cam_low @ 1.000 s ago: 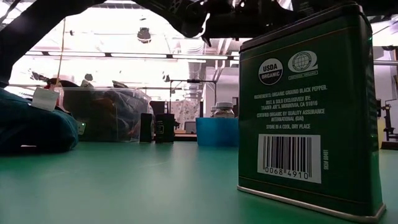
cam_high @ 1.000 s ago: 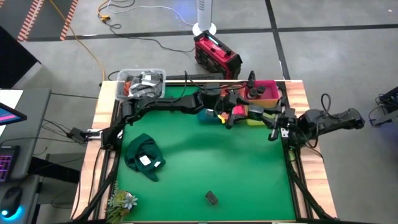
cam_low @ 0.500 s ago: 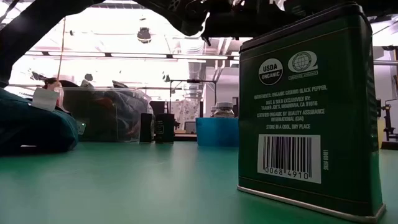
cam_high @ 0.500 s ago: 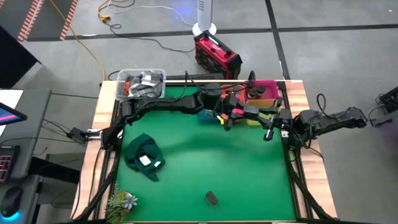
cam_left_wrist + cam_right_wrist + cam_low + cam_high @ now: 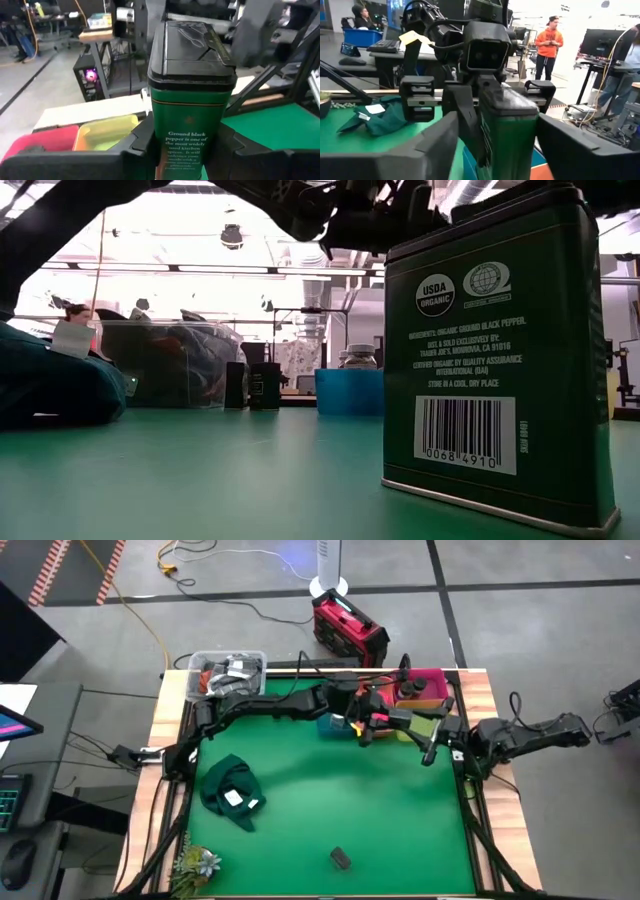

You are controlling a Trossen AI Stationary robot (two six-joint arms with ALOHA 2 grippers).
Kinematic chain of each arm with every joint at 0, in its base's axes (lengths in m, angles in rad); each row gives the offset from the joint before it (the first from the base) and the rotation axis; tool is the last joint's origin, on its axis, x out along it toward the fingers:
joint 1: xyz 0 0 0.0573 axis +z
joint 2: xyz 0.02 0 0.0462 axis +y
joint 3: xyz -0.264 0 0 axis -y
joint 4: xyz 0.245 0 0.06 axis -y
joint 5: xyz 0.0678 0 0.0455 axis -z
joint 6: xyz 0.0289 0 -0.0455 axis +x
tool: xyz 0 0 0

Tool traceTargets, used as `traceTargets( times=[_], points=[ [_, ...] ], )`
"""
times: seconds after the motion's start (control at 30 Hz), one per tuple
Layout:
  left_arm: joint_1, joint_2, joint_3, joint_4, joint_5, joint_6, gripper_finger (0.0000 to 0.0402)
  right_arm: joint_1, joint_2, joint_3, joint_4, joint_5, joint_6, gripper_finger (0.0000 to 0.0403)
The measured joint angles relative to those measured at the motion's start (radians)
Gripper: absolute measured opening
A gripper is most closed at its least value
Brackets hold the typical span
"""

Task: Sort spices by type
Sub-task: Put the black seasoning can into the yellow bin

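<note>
The left claw (image 5: 186,150) grips a green pepper tin (image 5: 191,107) with a black lid, one finger against each side of the tin, which stands upright between them. In the high view, the left claw (image 5: 362,720) is at the far right part of the green surface (image 5: 330,800), above the row of sorting bins. The right claw (image 5: 492,145) faces the left claw at close range, with the same tin (image 5: 507,125) in the gap between its fingers; the fingers are spread wide and whether they touch the tin cannot be told. In the high view, the right claw (image 5: 385,720) reaches in from the right edge of the surface and meets the left claw over the bins. The pink bin (image 5: 428,686) at the far right corner contains dark round jars (image 5: 410,692). A yellow bin (image 5: 105,131) lies just beside a red bin (image 5: 42,142) below the held tin. A blue bin (image 5: 349,391) stands at the far side, with a white-capped jar (image 5: 359,356) rising behind its rim. A second green tin (image 5: 495,360) stands upright near the front edge of the surface (image 5: 341,858), well apart from both arms. A dark green cloth (image 5: 230,792) with a white label lies on the left part of the surface. A clear tub (image 5: 226,674) of clutter occupies the far left corner.
</note>
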Motion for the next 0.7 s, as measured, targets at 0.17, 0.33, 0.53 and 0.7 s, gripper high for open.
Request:
traceTargets(
  times=[0.17,0.33,0.53,0.7],
  points=[
    [0.003,0.000,0.000,-0.053,0.005,0.036,0.0108,0.000,0.001,0.000,-0.010,-0.022,0.012,0.0322],
    [0.005,0.003,-0.002,-0.157,0.005,0.078,0.0108,-0.022,0.000,0.001,-0.017,-0.035,0.028,0.0317],
    [0.004,0.003,-0.002,-0.210,0.009,0.100,0.0109,-0.094,0.022,0.005,-0.026,-0.093,0.052,0.0311],
    [0.003,0.003,-0.002,-0.212,0.014,0.108,0.0109,-0.177,0.090,0.036,-0.052,-0.204,0.108,0.0311]
  ],
)
